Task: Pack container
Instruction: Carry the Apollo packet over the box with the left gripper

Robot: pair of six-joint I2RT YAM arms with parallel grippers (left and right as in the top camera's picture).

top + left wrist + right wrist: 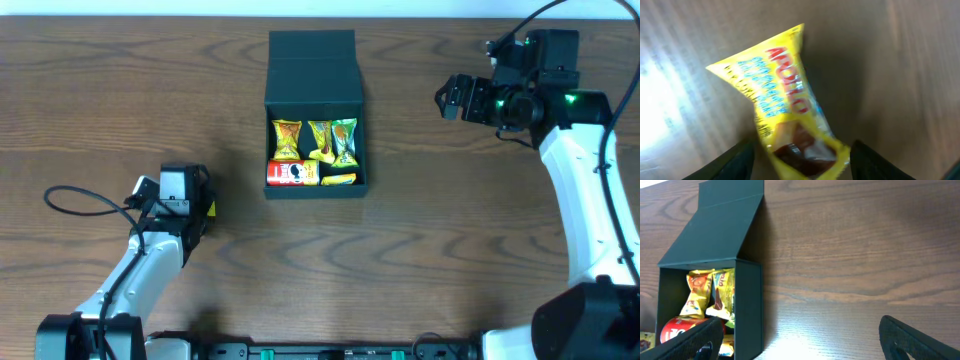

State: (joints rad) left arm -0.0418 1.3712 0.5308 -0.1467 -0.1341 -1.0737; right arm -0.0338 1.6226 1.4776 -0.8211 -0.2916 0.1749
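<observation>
The container (316, 192), a dark teal-black box with its flap lid (312, 62) folded back, sits at the centre back and holds several snack packets (292, 174). Far to its left, my left gripper (186, 203) hovers low over a yellow snack packet (211, 208) lying on the table. In the left wrist view the packet (782, 95) reaches down between my open left gripper (802, 160), with a gap at the left finger. My right gripper (450, 98) is open and empty, right of the container. The right wrist view shows the container wall (747, 310) beside the right gripper (800, 340).
The wooden table (420, 260) carries nothing else. A black cable (85, 205) loops on the table left of the left arm. The right arm's white link (580, 200) runs down the right side.
</observation>
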